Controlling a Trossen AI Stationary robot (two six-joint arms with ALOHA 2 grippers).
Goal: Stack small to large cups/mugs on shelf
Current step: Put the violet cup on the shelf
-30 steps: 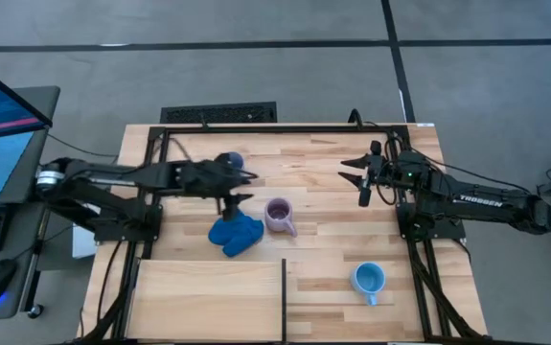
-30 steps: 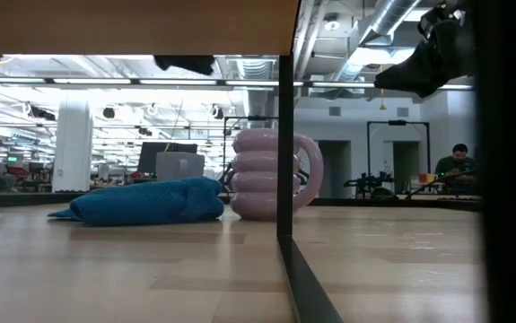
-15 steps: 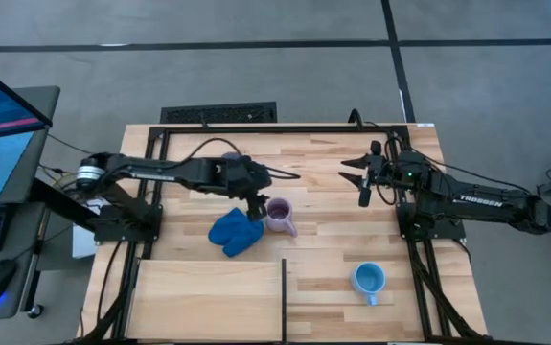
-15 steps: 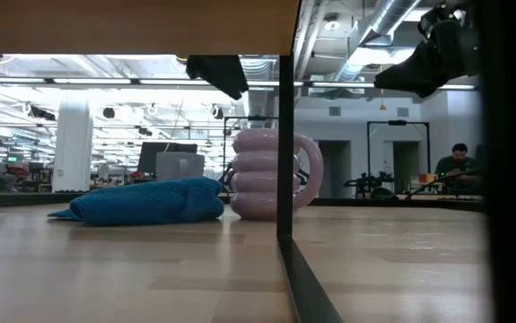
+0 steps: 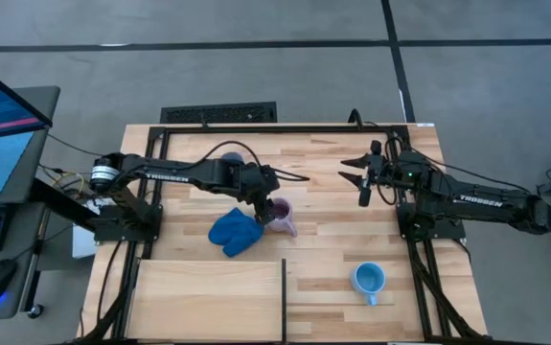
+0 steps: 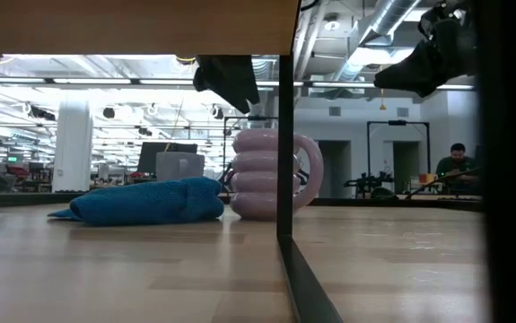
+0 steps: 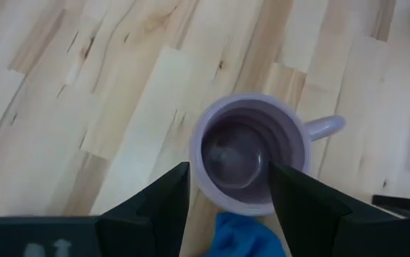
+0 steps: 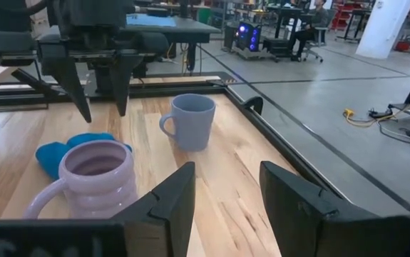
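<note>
The pale lilac mug (image 5: 280, 217) stands upright on its base on the plank tabletop, mid-table; it also shows in the low view (image 6: 262, 175). My left gripper (image 5: 262, 204) is open and hovers just above it, fingers pointing down; in the left wrist view (image 7: 229, 189) the fingers stand apart over the mug's rim (image 7: 251, 153) without touching. The grey-blue mug (image 8: 190, 121) stands upright farther back. The light blue mug (image 5: 368, 280) stands near the front right. The shelf (image 5: 208, 297) is at the front left. My right gripper (image 5: 363, 178) is open and empty, raised at the far right.
A royal-blue cloth lump (image 5: 235, 233) lies just left of the lilac mug, between it and the shelf. The shelf's dark edge (image 5: 284, 287) runs toward the near edge. A black frame rims the table. A person sits far off in the room (image 6: 458, 161).
My left gripper has gone toward the table's right edge, from above the blue cloth's far side to above the lilac mug, and has come down a little. The mugs and the cloth have stayed in place.
</note>
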